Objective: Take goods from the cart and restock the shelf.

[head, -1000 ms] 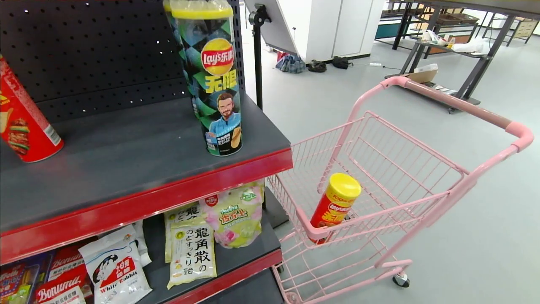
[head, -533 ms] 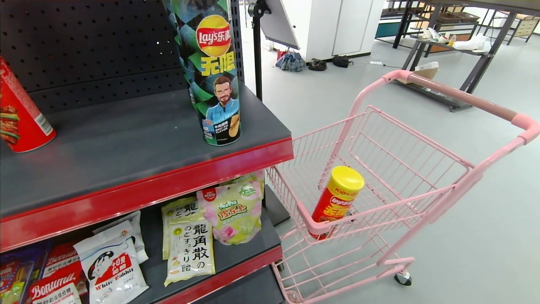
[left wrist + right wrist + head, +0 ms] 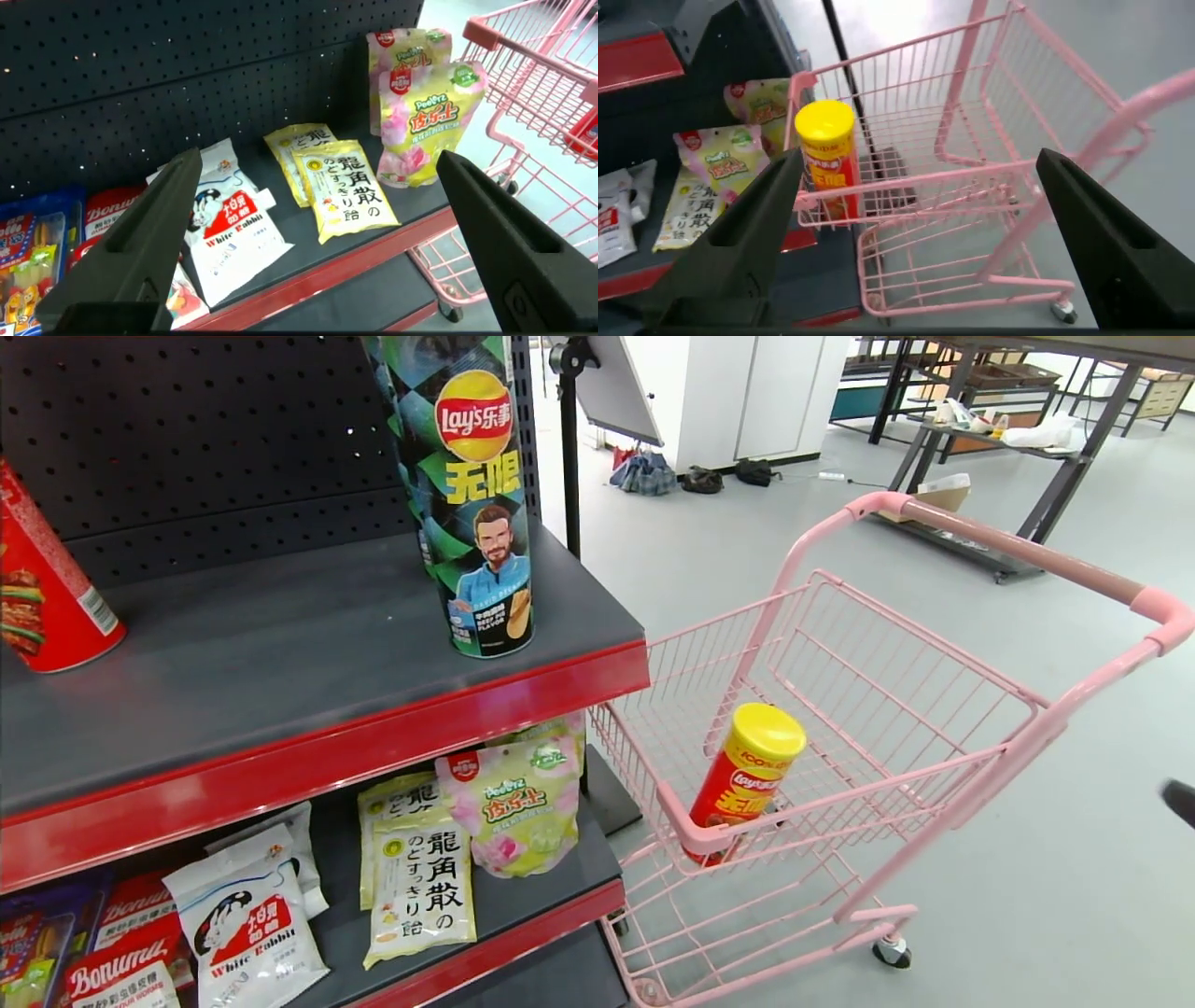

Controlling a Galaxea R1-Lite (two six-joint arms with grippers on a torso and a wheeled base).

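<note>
the red chip can (image 3: 747, 767) with the yellow lid stands upright in the pink cart (image 3: 934, 658), tucked into the basket corner nearest the shelving, just behind the front rail. it is the one item i can see in there, so i judge it the next piece of stock to go up. standing as it does, its lid and upper body rise above the rail, which should leave room for a grasp from the side or from above.

my right gripper (image 3: 920, 159) hangs above and apart from the cart, fingers spread wide with nothing between them. from the wrist the can sits off toward one finger (so i would need to centre over it before coming down). the wire walls are close to the can on two sides, and i expect a finger could snag there.

my left gripper (image 3: 320, 161) is also spread wide and empty, facing the lower shelf (image 3: 551, 896), where flat snack bags (image 3: 350, 191) lie side by side.

the upper shelf (image 3: 280, 644) carries a tall green tube (image 3: 476, 523) upright near its front edge at the cart end, and a red tube (image 3: 47, 597) far along at the other end. cans go upright up here, so the board between those two is where i would expect to set mine.
</note>
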